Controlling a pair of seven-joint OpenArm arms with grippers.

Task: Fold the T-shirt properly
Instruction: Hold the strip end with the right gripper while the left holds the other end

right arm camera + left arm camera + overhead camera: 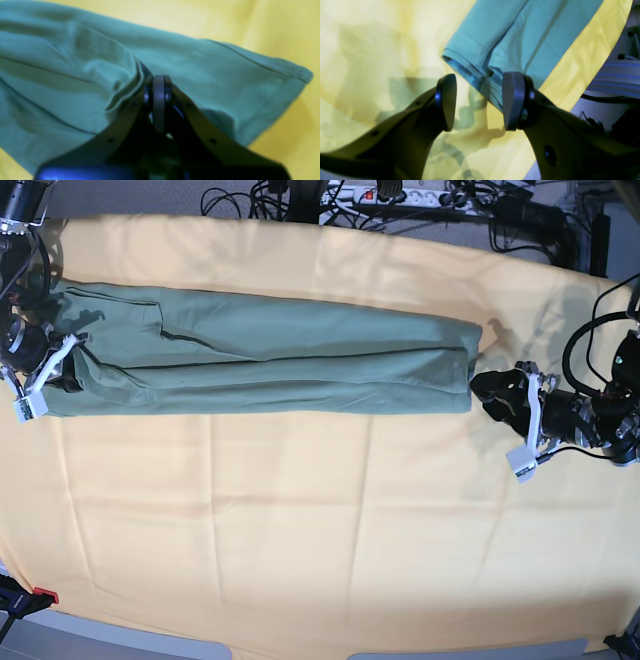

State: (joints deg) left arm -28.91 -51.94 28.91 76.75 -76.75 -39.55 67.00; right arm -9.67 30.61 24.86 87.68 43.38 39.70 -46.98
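Note:
The sage-green T-shirt (260, 350) lies folded lengthwise into a long strip across the yellow cloth. My right gripper (158, 81) is at the strip's left end (62, 362). Its pads are pressed together, and a bunched fold of the T-shirt (75, 75) runs up into their tips. My left gripper (480, 102) is open at the strip's right end (488, 390). The hemmed edge of the T-shirt (495, 37) lies just ahead of its two fingers (447, 100) and reaches partly into the gap between them.
A large yellow-orange cloth (320, 520) covers the table. Cables and a power strip (400, 195) run along the back edge. The cloth's edge and table side (607, 82) show on the right of the left wrist view. A small red object (45, 595) sits at the front left corner.

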